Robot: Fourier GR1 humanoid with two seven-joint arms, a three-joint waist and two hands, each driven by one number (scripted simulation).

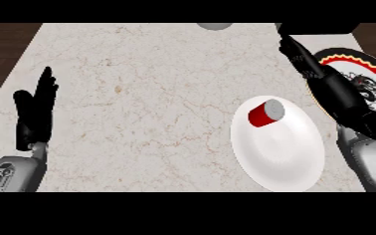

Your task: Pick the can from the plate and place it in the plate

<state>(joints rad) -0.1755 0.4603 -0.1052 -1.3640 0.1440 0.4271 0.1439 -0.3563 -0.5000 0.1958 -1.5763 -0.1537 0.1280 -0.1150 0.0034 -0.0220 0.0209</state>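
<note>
Nearest us, the white plate [294,176] sits at the near right of the desk [132,89]. The red can [265,113] rests on its far part, grey end turned up and to the right; we cannot tell whether it stands or leans. Our right hand [334,87] hangs with fingers straight and spread, holding nothing, over the patterned plate [352,62] just beyond the white one. Our left hand [37,112] rests at the left edge, fingers up and empty.

We judge the step in hand to be the reach for the can. To do it well, we should bring the right hand leftward and nearer. We should set thumb and fingers on either side of the red wall and curl them only once they flank it. Then we lift clear of the rim before carrying it across, as a round can may roll if nudged.
</note>
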